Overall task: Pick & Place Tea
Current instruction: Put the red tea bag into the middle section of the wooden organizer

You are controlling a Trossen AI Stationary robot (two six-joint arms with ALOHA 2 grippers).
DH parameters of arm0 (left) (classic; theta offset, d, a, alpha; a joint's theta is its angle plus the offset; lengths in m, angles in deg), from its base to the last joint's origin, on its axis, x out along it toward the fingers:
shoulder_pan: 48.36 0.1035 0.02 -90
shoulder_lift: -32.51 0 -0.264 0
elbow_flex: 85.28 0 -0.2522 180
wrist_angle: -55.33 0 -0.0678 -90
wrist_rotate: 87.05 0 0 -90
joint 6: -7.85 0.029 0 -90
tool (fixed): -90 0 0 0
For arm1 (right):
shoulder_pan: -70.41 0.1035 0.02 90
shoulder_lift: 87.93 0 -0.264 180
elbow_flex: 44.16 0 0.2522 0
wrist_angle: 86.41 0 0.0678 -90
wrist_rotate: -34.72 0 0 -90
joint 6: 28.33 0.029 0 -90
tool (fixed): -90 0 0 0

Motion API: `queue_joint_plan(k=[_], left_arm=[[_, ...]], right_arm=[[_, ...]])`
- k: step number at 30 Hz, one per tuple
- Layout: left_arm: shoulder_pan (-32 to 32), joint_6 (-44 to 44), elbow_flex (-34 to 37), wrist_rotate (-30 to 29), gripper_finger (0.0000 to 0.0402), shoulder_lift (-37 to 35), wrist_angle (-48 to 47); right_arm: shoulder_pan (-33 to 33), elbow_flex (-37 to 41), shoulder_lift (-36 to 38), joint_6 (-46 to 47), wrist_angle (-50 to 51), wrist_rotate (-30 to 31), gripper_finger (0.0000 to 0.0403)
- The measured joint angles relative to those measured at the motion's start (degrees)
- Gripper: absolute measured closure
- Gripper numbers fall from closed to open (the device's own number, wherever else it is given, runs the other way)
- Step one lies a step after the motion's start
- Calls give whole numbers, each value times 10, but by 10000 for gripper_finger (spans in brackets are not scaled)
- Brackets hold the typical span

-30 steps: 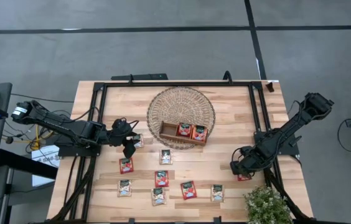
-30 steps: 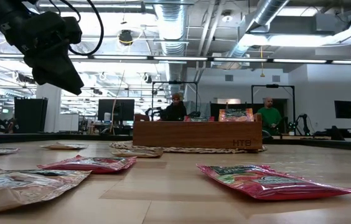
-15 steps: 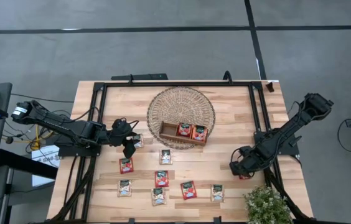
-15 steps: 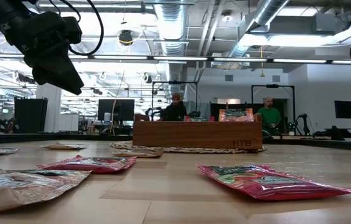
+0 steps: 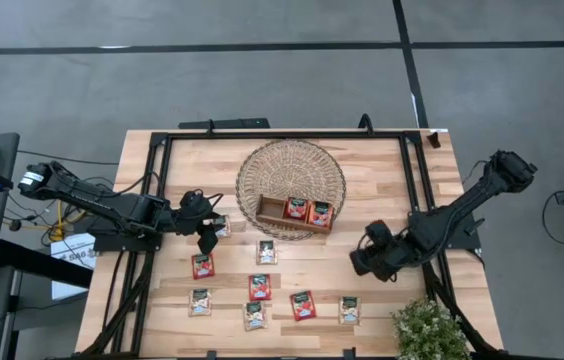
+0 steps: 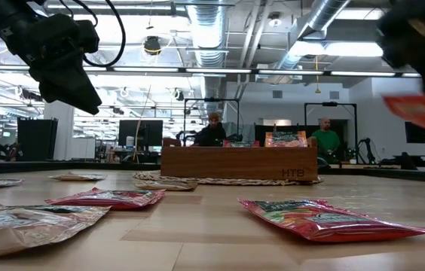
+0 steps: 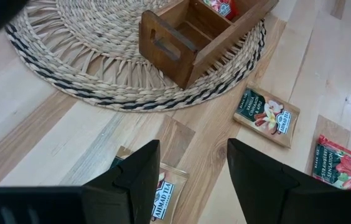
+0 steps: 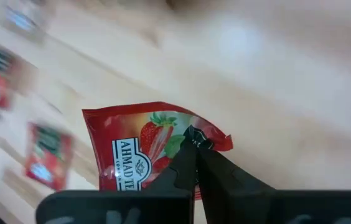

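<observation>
My right gripper hangs above the table's right half, shut on a red strawberry tea sachet. The low view shows this sachet in the air. My left gripper waits open above a cream sachet, left of the wooden tray. The tray stands on a round woven mat and holds two red sachets. Several more red and cream sachets lie flat on the table's near half. My right gripper pinches the red sachet between its two fingers at one edge, near a corner. The fingers come from above, slanting down. The sachet is lifted clear of the table and sticks out flat beyond the fingertips.
A small green plant stands at the near right corner. A dark metal frame runs around the tabletop. Bare wood lies between the tray and my right gripper.
My right gripper has risen and gone toward the table's left, nearer the tray, turning its wrist as it went. The red sachet that lay under it near the right edge is now lifted clear of the table.
</observation>
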State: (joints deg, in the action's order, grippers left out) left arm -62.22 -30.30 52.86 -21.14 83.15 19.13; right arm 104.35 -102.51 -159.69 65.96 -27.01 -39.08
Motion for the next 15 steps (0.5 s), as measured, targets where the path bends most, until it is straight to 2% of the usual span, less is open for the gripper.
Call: queue_joint_plan(k=[6,10,15], left_arm=[[0,0,0,-1,223,0,1],[0,0,0,-2,223,0,4],[0,0,0,-2,223,0,8]], right_arm=[[-73,-113,-28,-204,36,113,403],[-131,-196,-76,-360,54,156,403],[-193,-299,-173,-562,62,181,403]])
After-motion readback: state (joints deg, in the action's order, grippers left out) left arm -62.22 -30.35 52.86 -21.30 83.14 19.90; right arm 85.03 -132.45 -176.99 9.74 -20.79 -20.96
